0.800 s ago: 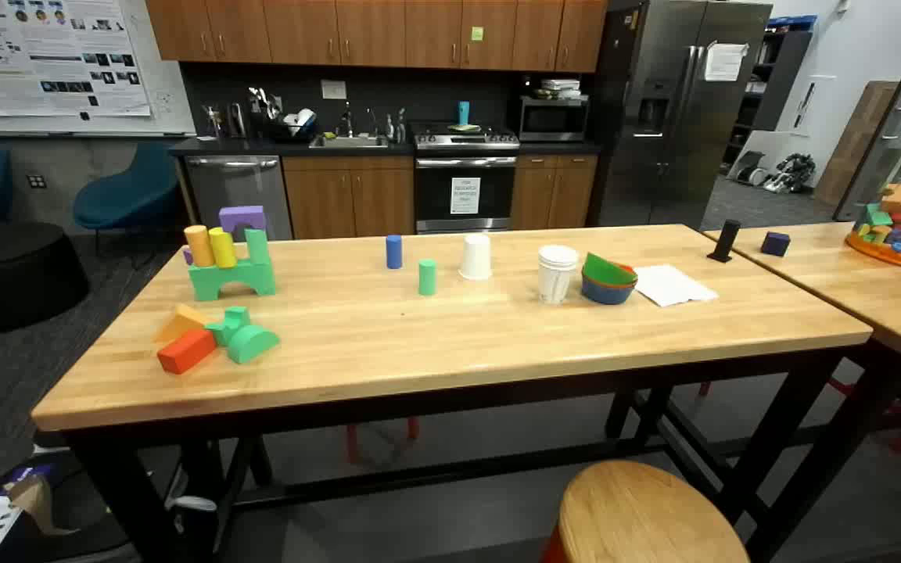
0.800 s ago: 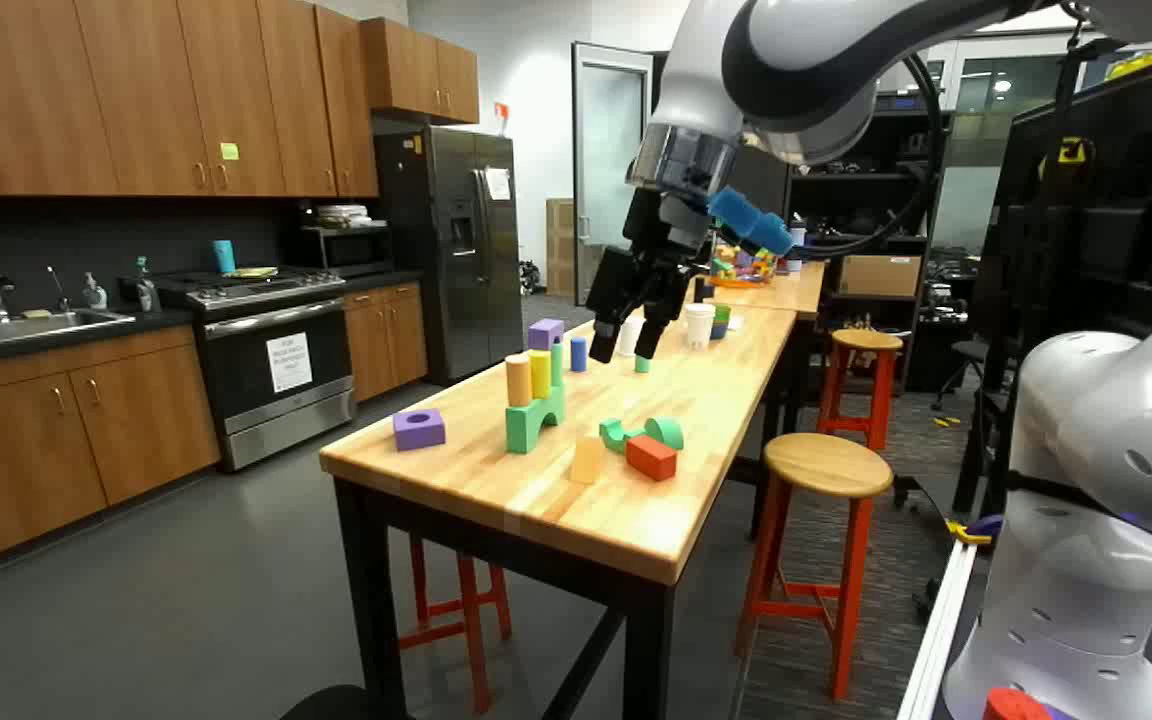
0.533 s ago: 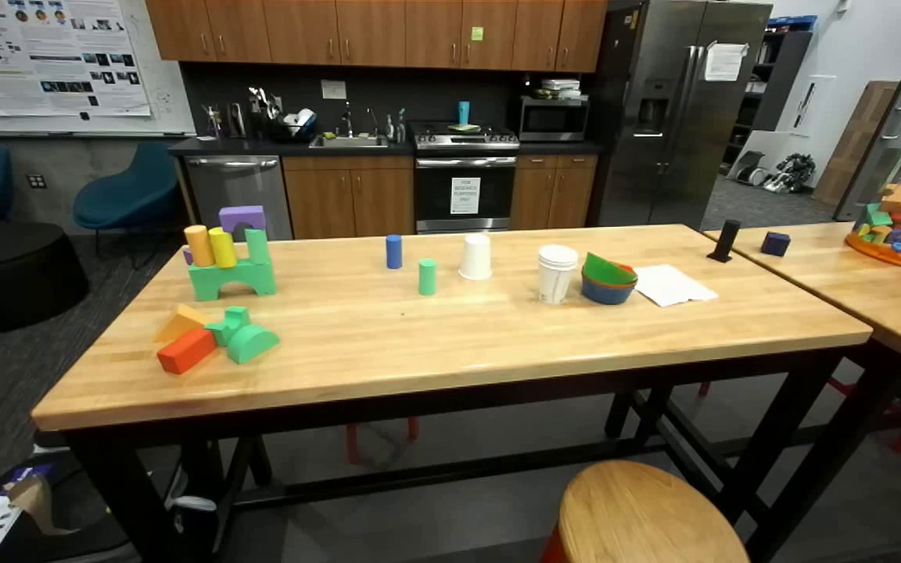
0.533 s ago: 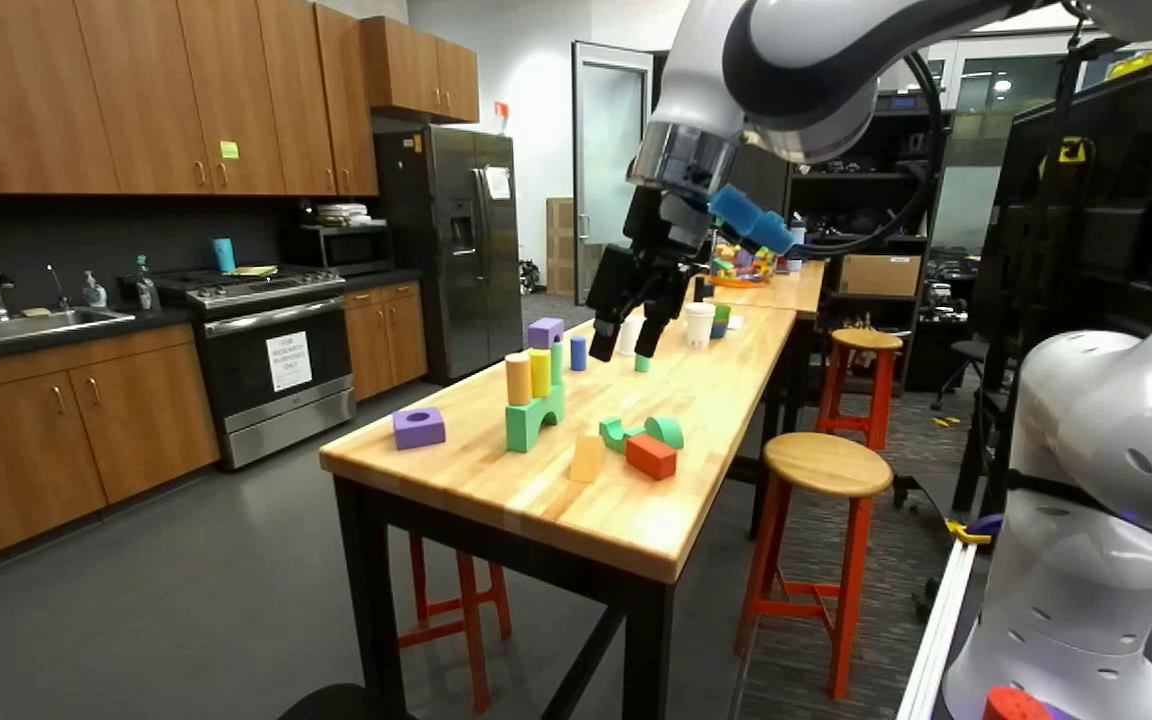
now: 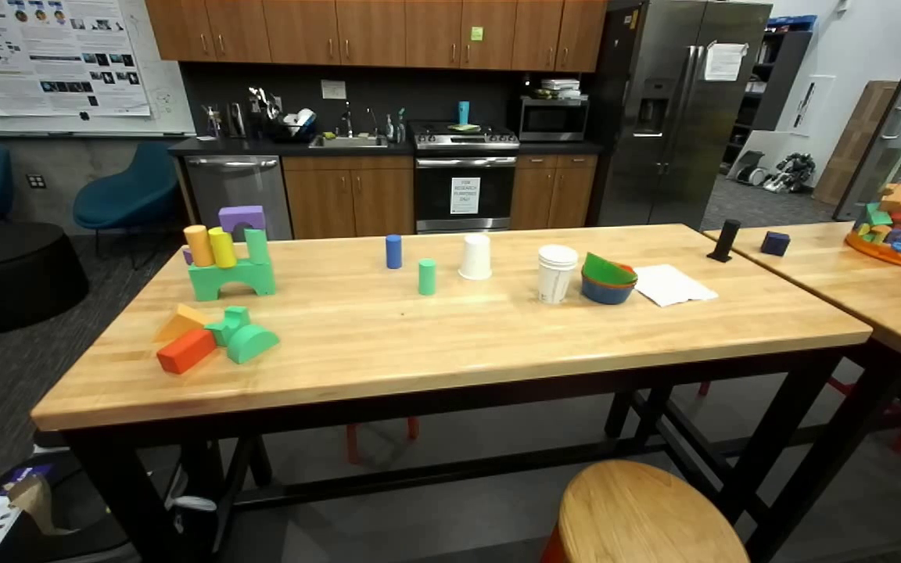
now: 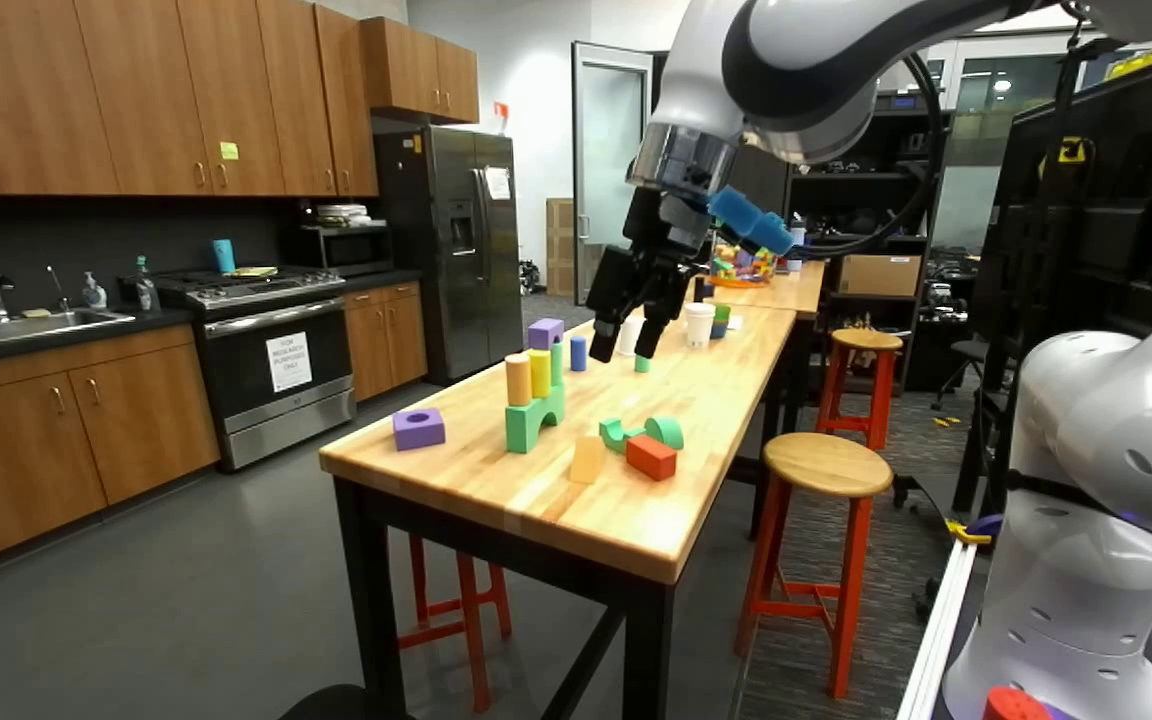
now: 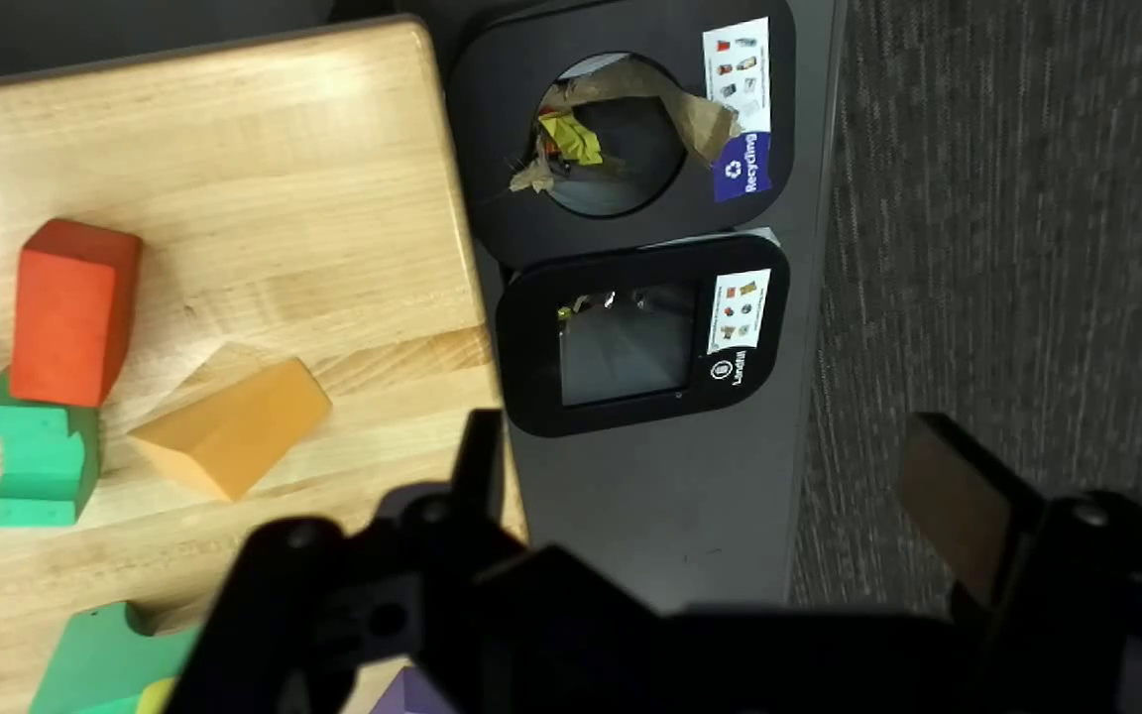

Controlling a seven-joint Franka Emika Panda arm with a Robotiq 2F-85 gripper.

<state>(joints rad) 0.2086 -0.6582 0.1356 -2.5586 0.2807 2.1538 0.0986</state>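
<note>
My gripper [image 6: 626,345] hangs from the arm in an exterior view. In the wrist view the gripper [image 7: 708,436] comes in from the bottom with fingers wide apart and nothing between them. It is over the table's end, with the floor and two bins below. Nearest in the wrist view are an orange wedge [image 7: 234,426], a red block [image 7: 70,312], a green notched block [image 7: 36,456] and part of a purple block [image 7: 412,694]. A green arch [image 5: 231,279] bears an orange cylinder [image 5: 199,245], a yellow cylinder [image 5: 222,247] and a green upright with a purple arch [image 5: 242,217] on top.
The wooden table [image 5: 388,352] also bears a blue cylinder [image 5: 393,252], a green cylinder [image 5: 427,277], an upturned white cup [image 5: 475,256], stacked paper cups [image 5: 557,274], bowls [image 5: 607,291] and white paper [image 5: 673,285]. A recycling bin [image 7: 492,119] and landfill bin [image 7: 531,397] stand beside it.
</note>
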